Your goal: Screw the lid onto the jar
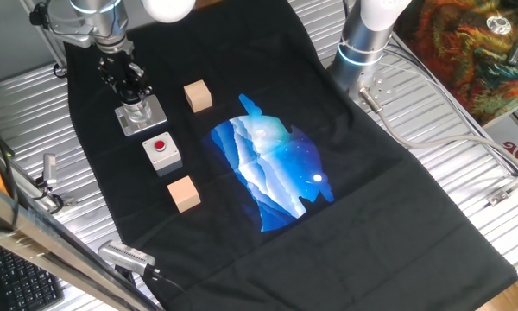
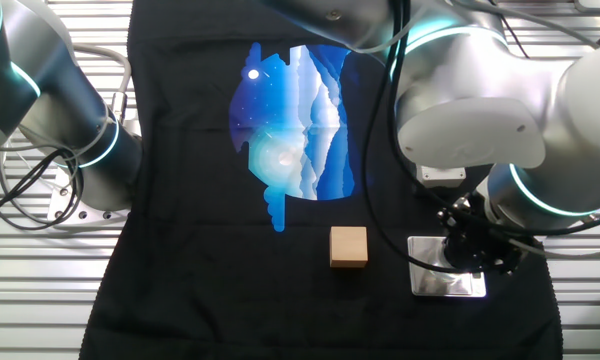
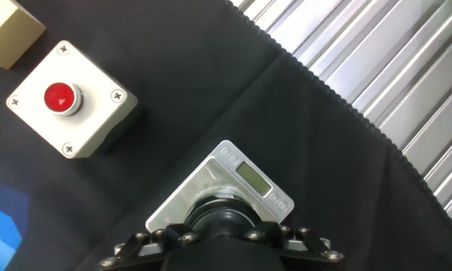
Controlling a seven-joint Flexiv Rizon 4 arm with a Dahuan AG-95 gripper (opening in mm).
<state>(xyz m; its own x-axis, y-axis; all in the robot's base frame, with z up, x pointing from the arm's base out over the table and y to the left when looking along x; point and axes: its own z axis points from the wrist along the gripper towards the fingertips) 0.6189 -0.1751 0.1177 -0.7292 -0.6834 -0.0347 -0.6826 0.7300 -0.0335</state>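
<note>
Jaws clamped around lid (image 3: 224, 218) atop jar (image 1: 138, 110); risk: tilted cap cross-threads, or twisting drags base plate (image 2: 446, 280) across cloth.

No text, label or number is legible in any view.

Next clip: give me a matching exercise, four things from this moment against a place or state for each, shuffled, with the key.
Things:
1. gripper
2. button box
3. base plate
4. black cloth

Places or states:
A. bears a blue printed picture
B. shiny metal square under the jar
C. down over the jar top
D. sits between two wooden cubes

Pairs: 1-C, 2-D, 3-B, 4-A
</note>
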